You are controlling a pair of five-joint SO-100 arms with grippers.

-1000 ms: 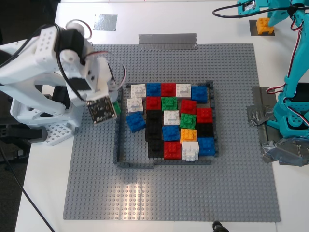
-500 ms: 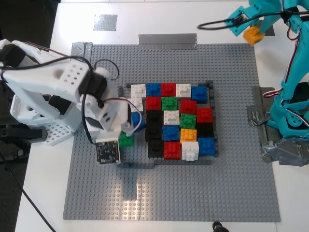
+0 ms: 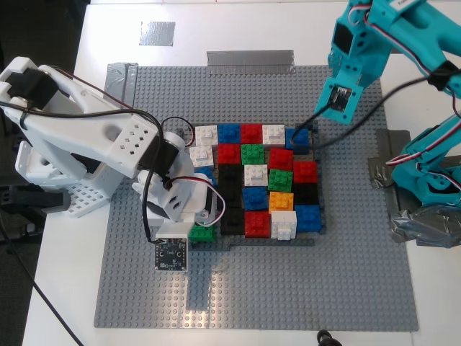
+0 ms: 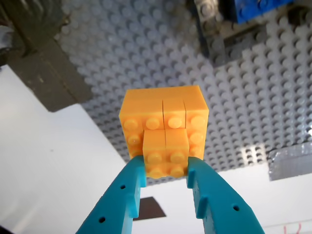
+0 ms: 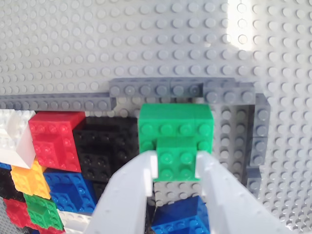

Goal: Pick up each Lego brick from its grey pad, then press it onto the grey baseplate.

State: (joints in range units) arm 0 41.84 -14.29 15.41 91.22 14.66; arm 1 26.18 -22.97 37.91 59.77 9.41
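Grey baseplate (image 3: 144, 288) crowded with bricks (image 3: 256, 180); end effectors clench orange brick (image 4: 165, 131), green brick (image 5: 176, 139).

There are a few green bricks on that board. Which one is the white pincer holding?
The green brick at the dark frame's open corner, on the exterior view's lower left, clamped in my second pincer. The other green bricks sit untouched among the packed bricks.

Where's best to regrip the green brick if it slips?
The narrow raised block atop the bright green plastic brick, from straight above: its flat opposite sides fit between my second gripper's fingers, which hold it there now.
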